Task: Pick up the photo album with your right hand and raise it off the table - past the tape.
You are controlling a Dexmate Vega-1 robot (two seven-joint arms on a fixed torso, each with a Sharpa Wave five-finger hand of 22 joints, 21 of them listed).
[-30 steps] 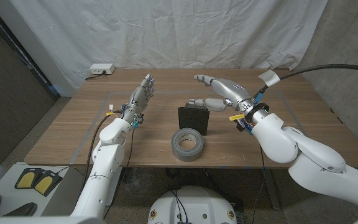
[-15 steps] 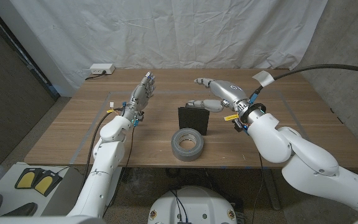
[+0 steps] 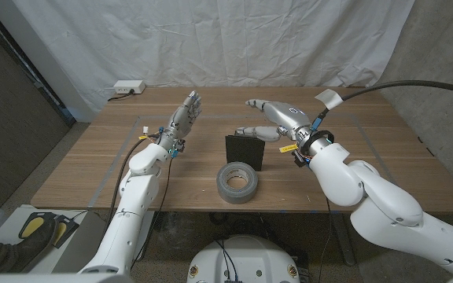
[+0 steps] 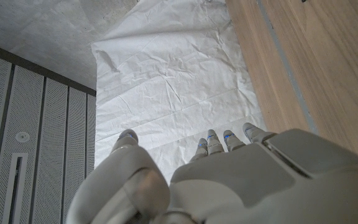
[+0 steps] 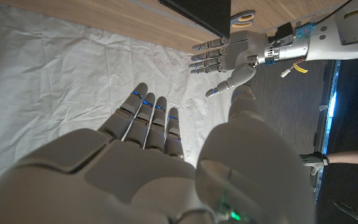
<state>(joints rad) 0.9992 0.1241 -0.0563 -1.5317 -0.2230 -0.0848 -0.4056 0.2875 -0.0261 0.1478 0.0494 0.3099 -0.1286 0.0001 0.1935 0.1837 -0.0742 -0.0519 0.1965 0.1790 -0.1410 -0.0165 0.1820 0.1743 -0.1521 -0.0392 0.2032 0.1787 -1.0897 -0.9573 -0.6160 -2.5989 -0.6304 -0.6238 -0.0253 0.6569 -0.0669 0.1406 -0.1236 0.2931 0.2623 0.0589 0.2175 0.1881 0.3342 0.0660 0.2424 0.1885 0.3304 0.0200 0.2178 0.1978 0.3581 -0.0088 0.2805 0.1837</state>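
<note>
The photo album [image 3: 245, 152] is a small black block standing upright on the wooden table [image 3: 77, 165], just behind the grey roll of tape [image 3: 237, 182]. Its dark corner [image 5: 204, 14] also shows in the right wrist view. My right hand [image 3: 272, 118] hovers open above and behind the album, fingers spread and pointing left, thumb hanging toward the album's top edge without touching it. My left hand [image 3: 182, 119] is raised open to the left of the album, fingers pointing level toward the back. From the right wrist it appears as the left hand [image 5: 225, 51] with fingers apart.
A white power box [image 3: 129, 87] lies at the table's far left edge. Tape lines [image 3: 137, 126] mark a rectangle on the tabletop. A white sheet [image 3: 211, 39] hangs behind the table. A person's arm [image 5: 347, 158] shows at the edge of the right wrist view.
My right hand has barely moved, staying open above the album. My left hand has shifted a little. The album and the tape roll have not moved.
</note>
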